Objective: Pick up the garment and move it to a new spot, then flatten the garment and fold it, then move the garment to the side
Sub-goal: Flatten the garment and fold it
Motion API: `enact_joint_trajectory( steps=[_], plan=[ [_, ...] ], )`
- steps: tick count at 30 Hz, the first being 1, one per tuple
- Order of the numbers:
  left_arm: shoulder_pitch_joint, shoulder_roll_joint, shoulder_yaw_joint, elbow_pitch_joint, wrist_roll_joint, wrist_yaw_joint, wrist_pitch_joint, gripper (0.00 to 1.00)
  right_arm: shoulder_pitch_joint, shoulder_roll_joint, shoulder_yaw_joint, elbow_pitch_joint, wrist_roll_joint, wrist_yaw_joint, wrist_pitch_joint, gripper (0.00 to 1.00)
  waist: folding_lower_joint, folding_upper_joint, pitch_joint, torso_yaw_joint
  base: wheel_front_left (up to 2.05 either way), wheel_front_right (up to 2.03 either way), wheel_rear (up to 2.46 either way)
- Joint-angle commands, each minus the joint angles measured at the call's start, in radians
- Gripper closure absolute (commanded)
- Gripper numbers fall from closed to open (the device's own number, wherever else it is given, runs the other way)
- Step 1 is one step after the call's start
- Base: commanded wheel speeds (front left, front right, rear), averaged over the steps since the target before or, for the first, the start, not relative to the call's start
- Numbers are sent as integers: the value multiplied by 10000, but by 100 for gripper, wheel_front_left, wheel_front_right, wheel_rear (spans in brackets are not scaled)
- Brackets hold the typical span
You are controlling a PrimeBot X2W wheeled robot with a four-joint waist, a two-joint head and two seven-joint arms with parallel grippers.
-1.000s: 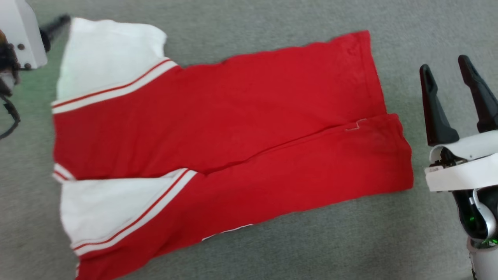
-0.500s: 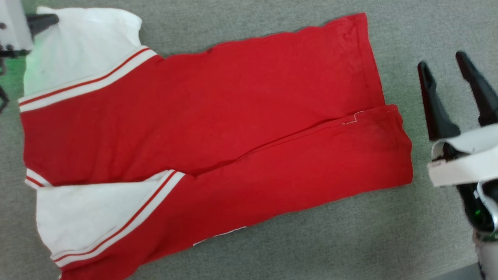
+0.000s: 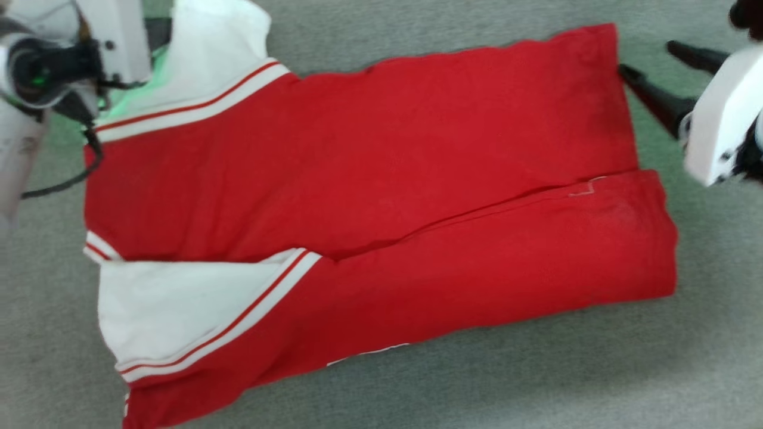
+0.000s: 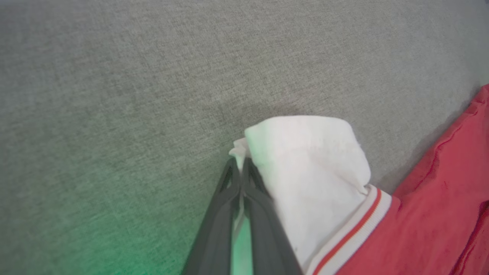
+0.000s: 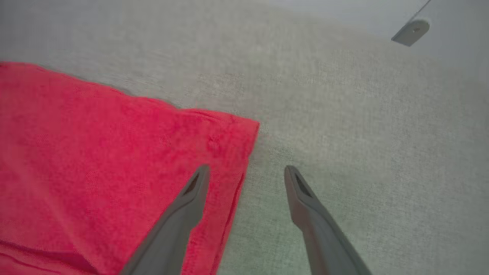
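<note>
The garment (image 3: 369,196), a red jersey with white sleeves and stripe trim, lies flat on the grey surface with only the near long side folded in to the middle. At its far left corner, my left gripper (image 4: 238,163) is shut on the edge of the white sleeve (image 4: 305,168); in the head view its fingers (image 3: 160,34) sit behind its white housing. My right gripper (image 3: 647,58) stands open at the far right corner of the red hem (image 5: 229,133). One finger (image 5: 195,187) is over the red cloth and the other (image 5: 298,187) over the bare surface.
Grey woven fabric (image 3: 536,369) covers the whole work surface around the garment. A dark cable (image 3: 59,185) loops down from my left wrist. A small grey tab (image 5: 410,32) lies beyond the right gripper at the surface's far side.
My left gripper has shut on the white sleeve edge. My right gripper has swung up from beside the hem to its far corner, still open. The head camera has shifted.
</note>
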Motion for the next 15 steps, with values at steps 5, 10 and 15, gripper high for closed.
enact_joint_trajectory(
  steps=[5,10,15],
  plan=[
    [-113,-407,-333,-223,-230,-47,-147,100,-1582,-532,713,1446,611,-7,1763,0,0,-1,349,817,0,0,0],
    [-182,-513,-572,-432,-429,-36,-365,100,-2234,-518,1412,2525,844,-7,2198,0,0,-1,472,1128,0,0,0],
    [-83,-502,-753,-569,-602,-16,-790,100,-2317,-483,2066,2957,1309,-1,2028,100,0,-1,413,1338,0,0,0]
  ],
)
